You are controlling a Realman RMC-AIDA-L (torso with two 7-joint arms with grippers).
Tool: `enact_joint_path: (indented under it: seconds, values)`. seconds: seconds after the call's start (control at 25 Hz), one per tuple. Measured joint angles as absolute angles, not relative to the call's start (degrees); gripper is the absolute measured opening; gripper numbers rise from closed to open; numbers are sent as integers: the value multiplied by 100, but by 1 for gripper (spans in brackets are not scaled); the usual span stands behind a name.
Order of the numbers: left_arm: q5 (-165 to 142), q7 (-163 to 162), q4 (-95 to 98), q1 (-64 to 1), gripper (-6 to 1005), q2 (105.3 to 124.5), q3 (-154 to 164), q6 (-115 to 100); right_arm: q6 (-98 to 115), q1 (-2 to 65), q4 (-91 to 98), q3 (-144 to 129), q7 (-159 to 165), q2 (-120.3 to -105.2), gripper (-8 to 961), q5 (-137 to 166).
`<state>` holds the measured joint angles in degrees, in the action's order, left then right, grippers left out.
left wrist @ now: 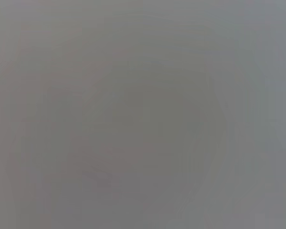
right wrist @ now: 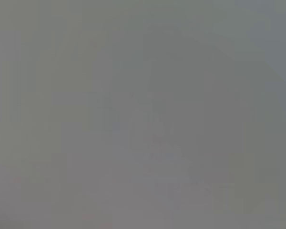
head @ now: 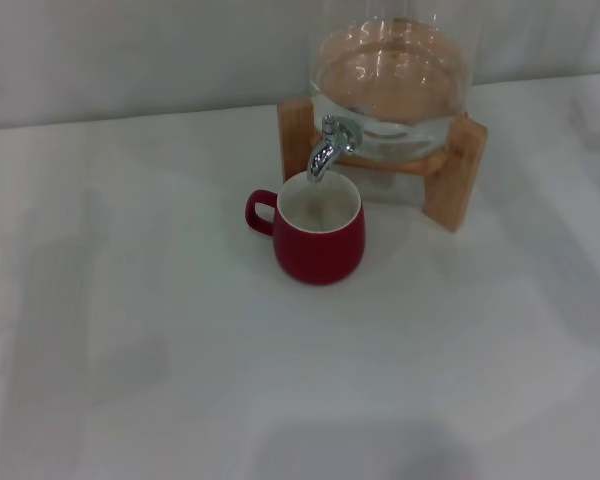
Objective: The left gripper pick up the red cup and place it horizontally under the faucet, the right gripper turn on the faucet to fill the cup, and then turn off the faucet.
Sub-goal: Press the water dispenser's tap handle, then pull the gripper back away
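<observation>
- Left side of the scene: I see only bare white desk [head: 110,340]. The left tool is not in the head view, and its wrist view shows a blank grey field, so I cannot tell how its fingers stand.
- Centre: the red cup [head: 320,232] stands upright on the desk, mouth up, its handle pointing left. Its far rim sits directly below the spout of the faucet [head: 332,146].
- The relation that counts: the spout points down into the cup's mouth, so I judge the placing done and the lever next.
- Just right and far: the glass dispenser [head: 395,85] sits in its wooden stand [head: 450,180], holding water.
- Right side: the right tool is not in any view either; its state is unknown to me, so neither arm reads as nearer.
</observation>
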<state>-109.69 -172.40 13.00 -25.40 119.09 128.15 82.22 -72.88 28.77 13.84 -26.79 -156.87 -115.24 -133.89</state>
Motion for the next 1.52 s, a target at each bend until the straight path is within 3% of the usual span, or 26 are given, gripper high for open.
enact_joint_path:
  seconds: [0.4, 0.88, 1.52]
  values:
    - [-10967, -17226, 1286, -2549, 837, 11894, 12815, 8195, -9321, 2447, 1379, -3693, -14360, -11507, 672, -13391]
    - [-10968, -17215, 1228, -2566, 837, 11892, 12814, 8124, -9498, 2087, 1677, -6079, -14394, -11481, 671, -12772]
    - [-10968, -17200, 1231, -2570, 837, 11918, 12816, 8015, -9067, 2541, 1662, -6472, -14415, -11574, 671, -11418]
